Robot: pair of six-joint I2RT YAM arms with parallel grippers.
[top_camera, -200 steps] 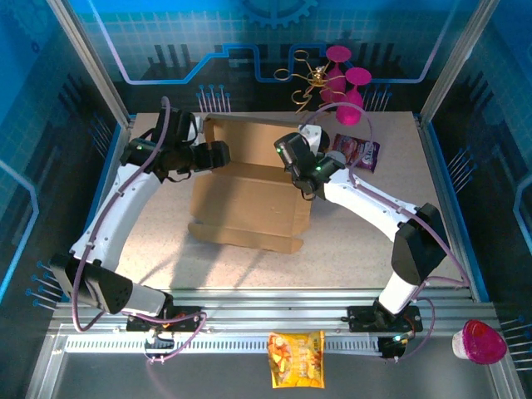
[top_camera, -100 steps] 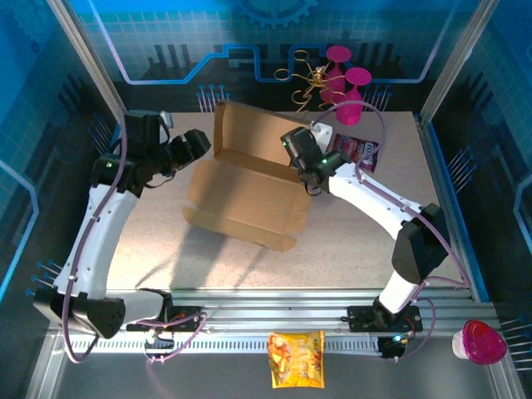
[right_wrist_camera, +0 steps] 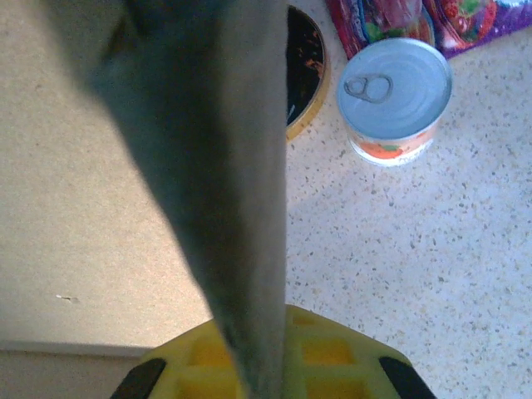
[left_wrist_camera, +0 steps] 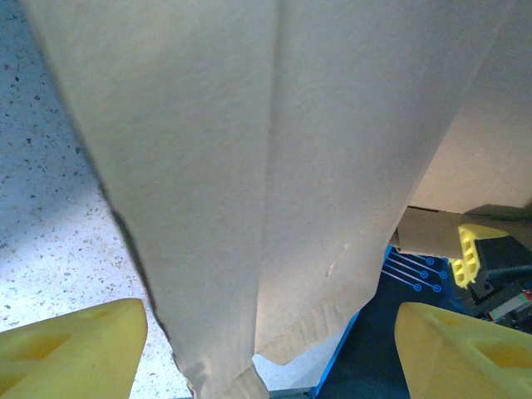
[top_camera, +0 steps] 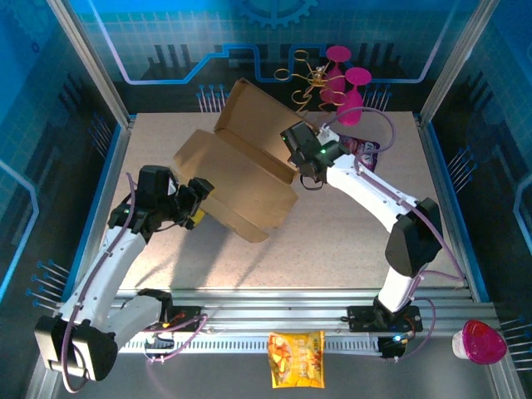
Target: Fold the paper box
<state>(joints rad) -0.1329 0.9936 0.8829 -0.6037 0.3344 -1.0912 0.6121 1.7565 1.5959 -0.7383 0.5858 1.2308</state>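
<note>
The right gripper (right_wrist_camera: 258, 353) has its yellow pads pressed together on a wall of the paper box (top_camera: 237, 179). That wall's edge runs blurred and dark up the middle of the wrist view, and from above the wrist hides the pinch itself. The left gripper (top_camera: 198, 204) sits at the box's near-left side with its yellow fingers (left_wrist_camera: 75, 341) spread wide. A creased panel hangs between them and touches neither (as far as the cut-off tips show). The box is tilted over the speckled table (top_camera: 349, 241), left of centre, with one flap raised toward the far wall; whether its near corner touches down I cannot tell. Right of the pinched wall stands a pull-tab tin can (right_wrist_camera: 395, 96), with too little of its orange-red label showing to read. Beyond it lies a purple snack packet (right_wrist_camera: 420, 21), cropped, its print illegible. A dark, gold-rimmed round object (right_wrist_camera: 306, 66) is half hidden behind the cardboard.
</note>
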